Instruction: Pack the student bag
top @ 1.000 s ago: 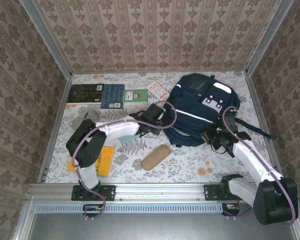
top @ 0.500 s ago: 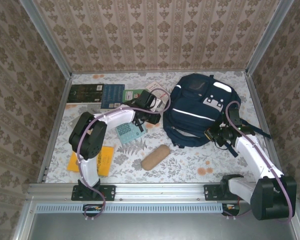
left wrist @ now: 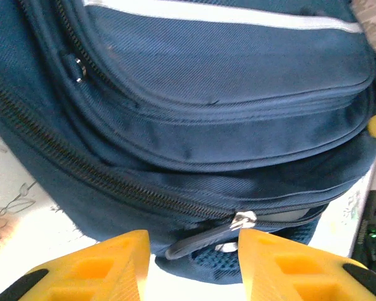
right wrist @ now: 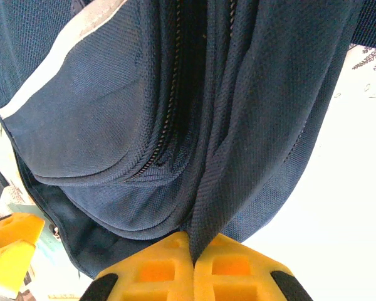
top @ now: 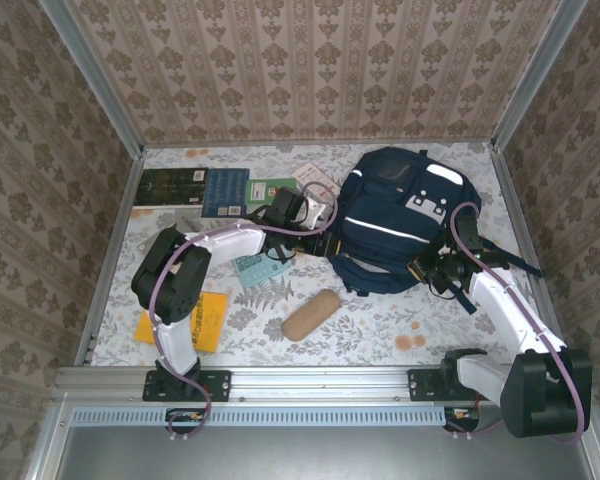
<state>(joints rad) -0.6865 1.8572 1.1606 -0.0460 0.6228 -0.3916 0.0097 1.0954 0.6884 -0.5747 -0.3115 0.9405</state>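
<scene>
The student bag, navy with white stripes, lies at the back right of the table. My left gripper is at its left edge, open. In the left wrist view the bag is close up, and its dark zipper pull hangs free between the two yellow fingers of the left gripper, touching neither. My right gripper is at the bag's near right side. In the right wrist view the right gripper is shut on a fold of the bag's navy fabric.
Along the back left lie a dark book, a blue book, a green card and a white card. A teal booklet, a brown pencil case and an orange book lie nearer the front.
My left gripper has gone from shut to open and shifted slightly to the right at the bag's left edge. The right gripper stays shut on the fold of fabric and has moved slightly.
</scene>
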